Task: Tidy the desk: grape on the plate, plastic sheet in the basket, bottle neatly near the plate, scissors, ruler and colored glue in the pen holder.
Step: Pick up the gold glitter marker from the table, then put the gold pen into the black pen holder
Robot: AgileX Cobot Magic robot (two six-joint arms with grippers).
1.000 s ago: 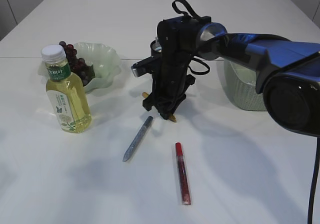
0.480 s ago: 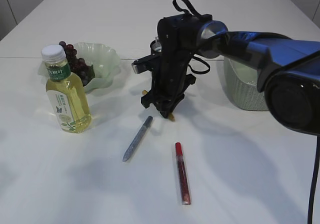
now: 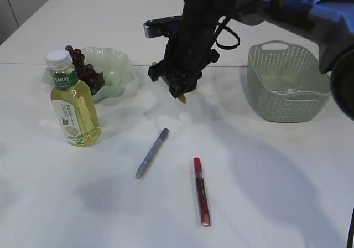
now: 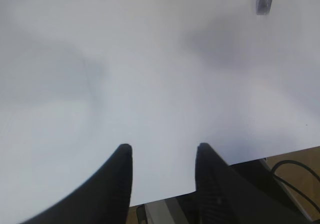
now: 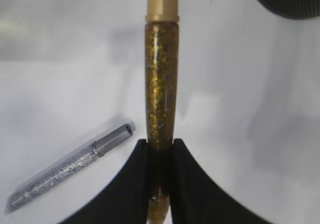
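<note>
Your right pincer (image 3: 181,94) hangs above the white bench (image 3: 265,176), its black fingers (image 5: 142,184) pressed onto the gold glitter glue tube (image 5: 161,99). In the right wrist view that tube runs straight out ahead of the fingertips, with its plain gold cap at the far end, and it is clear of the bench. In the exterior view only a small tip of it peeks out below the pincer.

Below and to the left of that pincer in the wrist view lies the silver glitter glue pen (image 5: 70,166), flat on the bench at a slant. In the exterior view it sits nearer the camera than the pincer, and the red glue pen (image 3: 202,191) lies nearer still, off to the right, well apart from the silver one.

To the pincer's left in the exterior view stands the bottle (image 3: 72,99), upright, with a white cap and yellow liquid. Just behind it is the pale green plate (image 3: 116,71), with the grape (image 3: 84,71) bunch resting on its left side. To the pincer's right sits the green basket (image 3: 285,82), well apart.

A dark round object, only partly in frame, shows at the top right corner of the right wrist view; you cannot tell what it is.

Your left pincer (image 4: 162,154) is spread, with nothing between its fingers, low over bare bench near the edge.
</note>
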